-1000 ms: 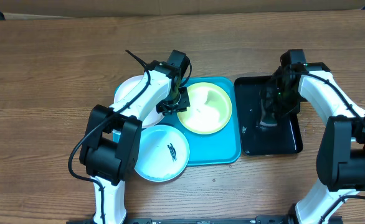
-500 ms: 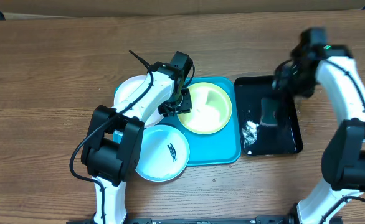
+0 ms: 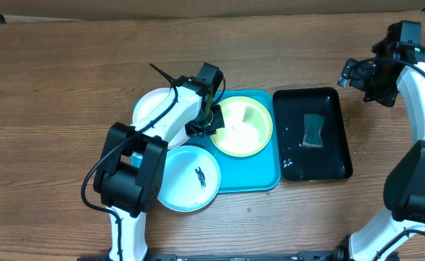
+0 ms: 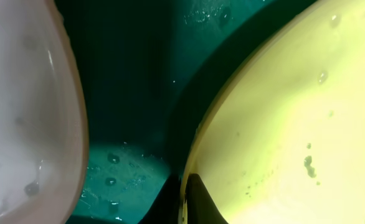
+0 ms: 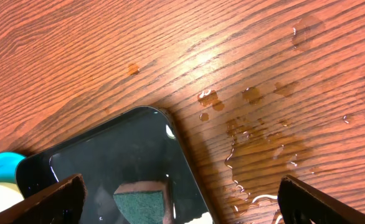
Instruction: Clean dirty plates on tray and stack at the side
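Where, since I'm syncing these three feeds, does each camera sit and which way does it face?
Overhead: fixed above the table, looking straight down; turquoise tray, black tray, both arms show.
Left wrist: on the left gripper, close on the yellow-green plate whose rim its fingers pinch; white plate beside.
Right wrist: on the right gripper, looking down at the black tray's corner, sponge, wet table; open fingertips at bottom corners.
Shared: overhead and right wrist both show the sponge.
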`<state>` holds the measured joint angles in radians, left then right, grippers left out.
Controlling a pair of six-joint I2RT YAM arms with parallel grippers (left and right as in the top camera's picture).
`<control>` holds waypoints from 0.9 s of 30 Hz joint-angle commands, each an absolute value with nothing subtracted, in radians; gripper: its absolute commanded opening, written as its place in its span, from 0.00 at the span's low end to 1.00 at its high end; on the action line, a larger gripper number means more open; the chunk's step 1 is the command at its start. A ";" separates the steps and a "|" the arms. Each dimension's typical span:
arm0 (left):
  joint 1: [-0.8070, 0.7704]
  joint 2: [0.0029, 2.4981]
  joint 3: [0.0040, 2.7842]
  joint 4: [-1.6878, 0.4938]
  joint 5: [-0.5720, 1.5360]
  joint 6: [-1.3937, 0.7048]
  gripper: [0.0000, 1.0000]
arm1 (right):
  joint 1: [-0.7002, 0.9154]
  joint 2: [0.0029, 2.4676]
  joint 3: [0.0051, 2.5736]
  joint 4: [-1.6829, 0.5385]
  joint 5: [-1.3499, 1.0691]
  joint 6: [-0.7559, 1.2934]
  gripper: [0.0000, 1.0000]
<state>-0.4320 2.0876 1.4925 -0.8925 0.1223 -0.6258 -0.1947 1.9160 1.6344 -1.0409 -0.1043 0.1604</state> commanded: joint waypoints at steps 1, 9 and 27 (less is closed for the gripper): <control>-0.436 2.105 1.561 -0.931 0.131 -0.585 0.04 | -0.194 1.911 1.644 -1.037 -0.105 0.165 1.00; -0.410 2.105 1.768 -1.107 0.069 -0.493 0.04 | -0.194 1.911 1.644 -1.037 -0.105 0.165 1.00; -0.503 2.105 1.927 -1.068 0.041 -0.495 0.04 | -0.194 1.911 1.644 -1.037 -0.106 0.165 1.00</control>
<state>-0.4576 2.0953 1.8957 -1.0927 0.0650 -0.5159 -0.1947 1.9160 1.6344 -1.0412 -0.1043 0.1604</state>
